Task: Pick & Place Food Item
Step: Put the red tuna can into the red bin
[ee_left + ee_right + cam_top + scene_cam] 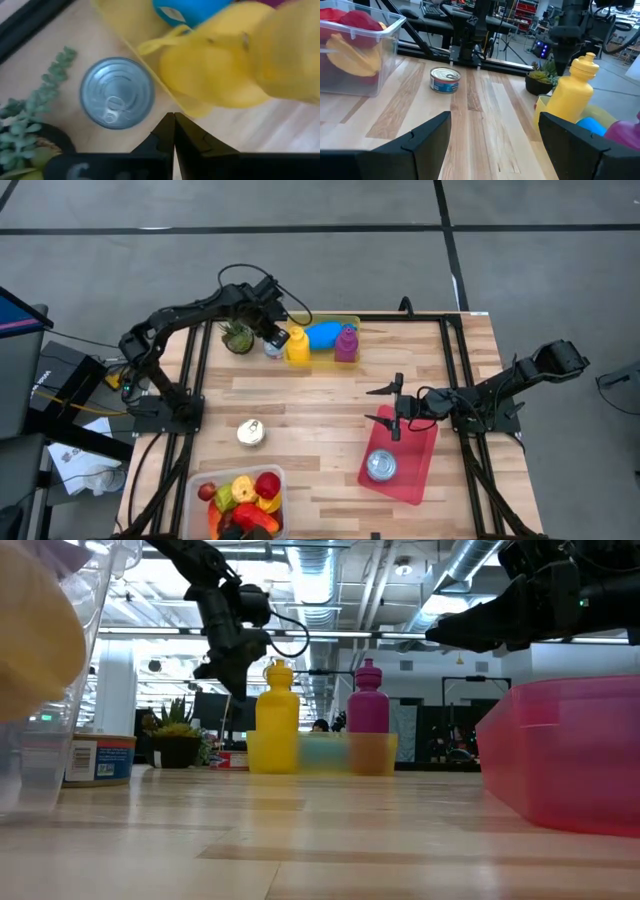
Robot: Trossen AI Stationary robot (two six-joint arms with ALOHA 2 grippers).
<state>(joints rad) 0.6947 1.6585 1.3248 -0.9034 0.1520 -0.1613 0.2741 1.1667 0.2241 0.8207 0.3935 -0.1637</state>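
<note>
A silver can (117,92) stands upright on the table at the far left, between a small potted plant (238,337) and a yellow bottle (297,345). My left gripper (174,120) hangs shut well above the table beside this can and the bottle, pointing steeply down, and touches nothing. In the low view it (232,675) sits left of the bottle (277,720). My right gripper (395,405) waits open and level over the far end of a red container (410,470), on which another silver can (380,467) rests.
A yellow tray (345,322) at the far edge holds a blue item (325,333), with a purple bottle (346,343) beside it. A low labelled can (251,433) stands mid-left. A clear tub of fruit (240,500) sits at the near left. Bare wood lies in the middle.
</note>
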